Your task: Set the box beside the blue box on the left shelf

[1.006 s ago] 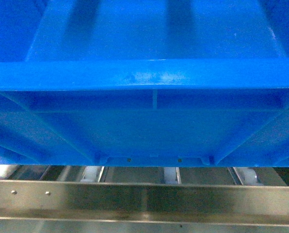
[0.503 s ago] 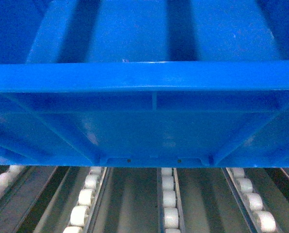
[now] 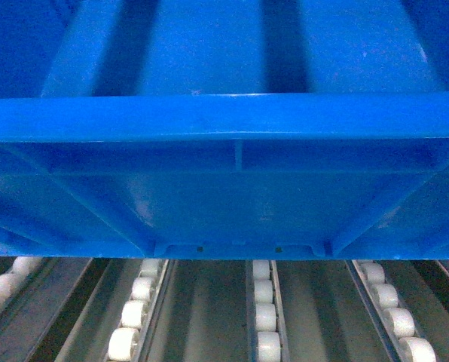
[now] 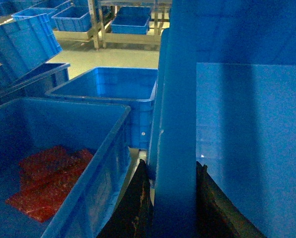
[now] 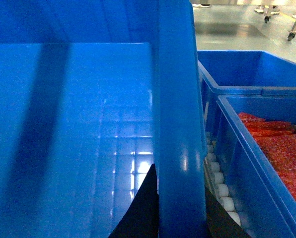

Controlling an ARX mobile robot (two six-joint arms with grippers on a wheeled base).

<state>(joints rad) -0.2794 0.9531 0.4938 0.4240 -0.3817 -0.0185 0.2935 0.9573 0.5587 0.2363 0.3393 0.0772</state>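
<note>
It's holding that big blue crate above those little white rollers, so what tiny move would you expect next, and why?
Probably lower it gently. The box hangs clear above the roller tracks, both grippers clamped on its side rims: left gripper, right gripper. Neighbouring crates sit close on each side, so straight down looks safest.

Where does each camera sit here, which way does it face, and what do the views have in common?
Head: on the robot, facing forward and down at the box above roller tracks; no arm visible.
Left wrist: looks along the box's left wall; left hand straddles the rim; a neighbouring crate holds red contents.
Right wrist: looks along the right wall; right hand straddles the rim; another crate beside.
Shared: all show the same box; head and right wrist show rollers.
</note>
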